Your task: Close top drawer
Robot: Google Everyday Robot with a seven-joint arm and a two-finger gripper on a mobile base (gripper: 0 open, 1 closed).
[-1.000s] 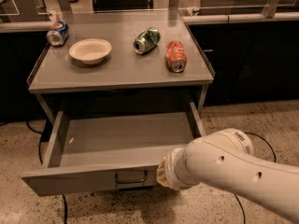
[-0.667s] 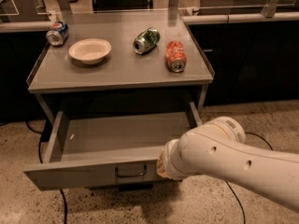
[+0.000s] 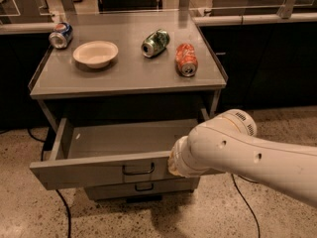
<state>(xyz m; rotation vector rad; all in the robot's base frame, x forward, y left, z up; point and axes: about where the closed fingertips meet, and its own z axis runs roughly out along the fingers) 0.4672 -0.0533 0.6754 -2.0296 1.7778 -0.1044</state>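
Top drawer (image 3: 89,172): pulled well out beneath the table's (image 3: 124,78) front edge; arm (image 3: 247,152): wrist set against the front panel's right end, apparently to push it shut; gripper: hidden behind that wrist, open or closed cannot be told; handle (image 3: 138,169): untouched.

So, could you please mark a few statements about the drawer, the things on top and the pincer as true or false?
1. The top drawer stands pulled out. True.
2. The white bowl lies inside the drawer. False: it sits on the cabinet top.
3. Three cans lie on their sides on the top: blue can, green can, red can. True.
4. The pincer hovers above the cans. False: it is low, at the drawer's front panel, right of the handle.
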